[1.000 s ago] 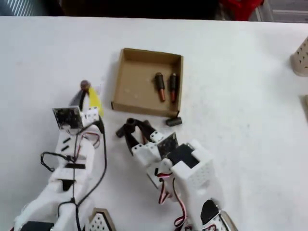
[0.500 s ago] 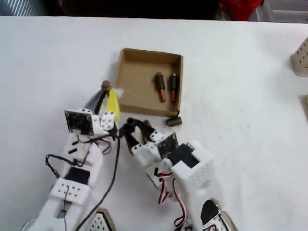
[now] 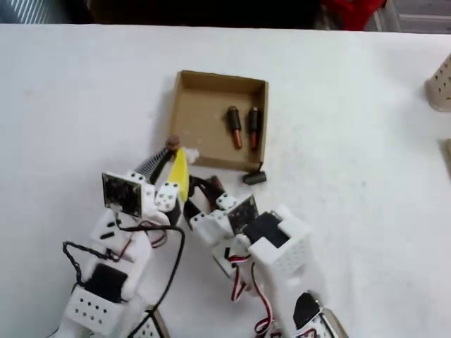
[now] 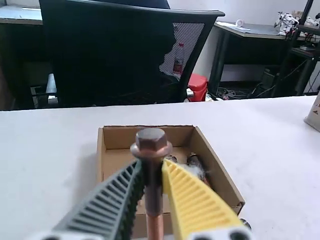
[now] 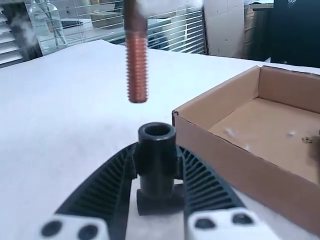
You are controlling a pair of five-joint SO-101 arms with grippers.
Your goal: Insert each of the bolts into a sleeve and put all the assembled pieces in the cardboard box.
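My left gripper, with one grey and one yellow finger, is shut on a copper bolt held upright, head up. The bolt's threaded end hangs just above and slightly to one side of a black sleeve. That sleeve stands upright with my right gripper shut on it, close beside the cardboard box. In the high view the yellow finger covers part of the sleeve. Two assembled pieces lie inside the box. Another black sleeve lies on the table against the box's near wall.
Both arms crowd the table just in front of the box, left gripper above right gripper. A beige perforated object stands at the right edge. White table stretches left and right of the box.
My left arm has carried the bolt to the right, from left of the box to above the sleeve. The right arm and its sleeve have stayed in place.
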